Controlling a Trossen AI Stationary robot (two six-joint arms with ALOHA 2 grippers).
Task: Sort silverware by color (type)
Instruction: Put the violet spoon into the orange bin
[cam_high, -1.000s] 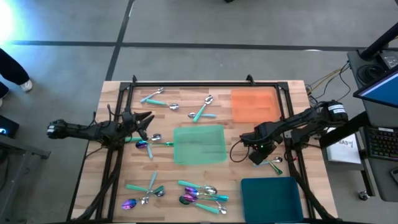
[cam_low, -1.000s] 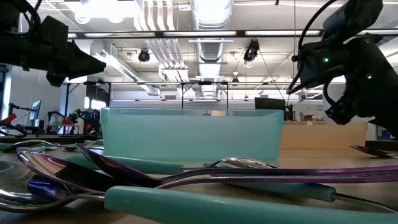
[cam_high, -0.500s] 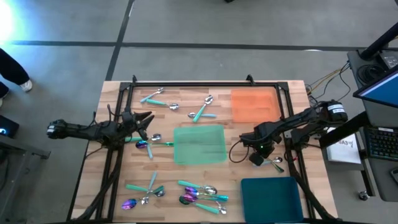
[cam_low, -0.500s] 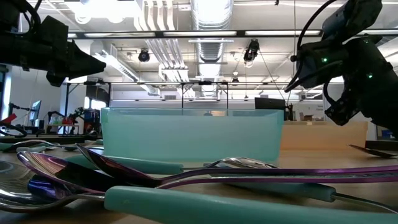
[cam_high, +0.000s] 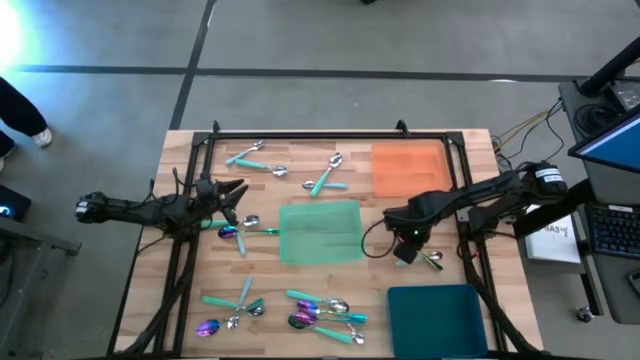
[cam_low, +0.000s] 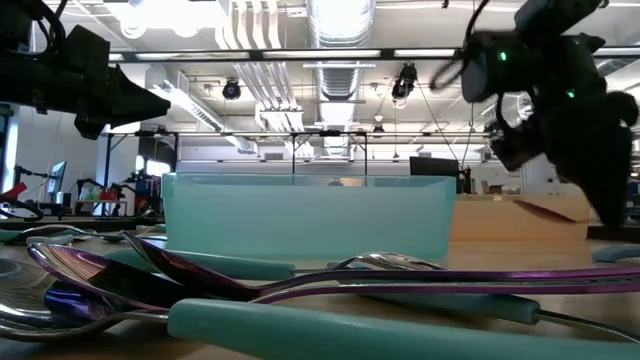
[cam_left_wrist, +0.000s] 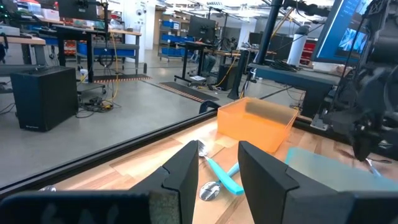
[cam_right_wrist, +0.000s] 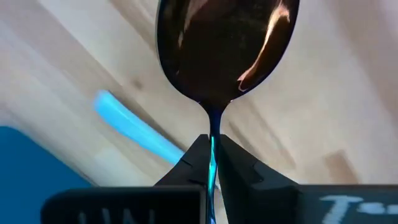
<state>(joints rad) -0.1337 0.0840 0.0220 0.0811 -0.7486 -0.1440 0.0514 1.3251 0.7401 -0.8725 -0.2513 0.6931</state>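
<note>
Shifted leftward since the earlier frames, the right gripper (cam_high: 403, 251) now hangs closer to the right edge of the flat green tray (cam_high: 321, 232), with the spoon it carries drawn away from the spot where it lay before. Its jaws are pressed together on the thin neck of a dark, shiny-bowled spoon (cam_right_wrist: 227, 46), pinching it just below the bowl; the wrist view shows the bowl held above the wooden table (cam_high: 270, 285), with a pale blue handle (cam_right_wrist: 138, 134) lying on the wood beneath. Just right of that gripper, a silver spoon with a teal handle (cam_high: 433, 261) rests on the table, above the dark teal tray (cam_high: 437, 316) at the near right corner. The flat orange tray (cam_high: 408, 167) sits at the far right.

The left gripper (cam_high: 232, 196) waits over the left side of the table, its jaws spread apart, matching its earlier pose. Beside it lie a purple-headed spoon and a silver one (cam_high: 240, 228). More teal-handled silverware lies at the far side (cam_high: 258, 160) and in a near cluster of purple and silver pieces (cam_high: 325, 315).
</note>
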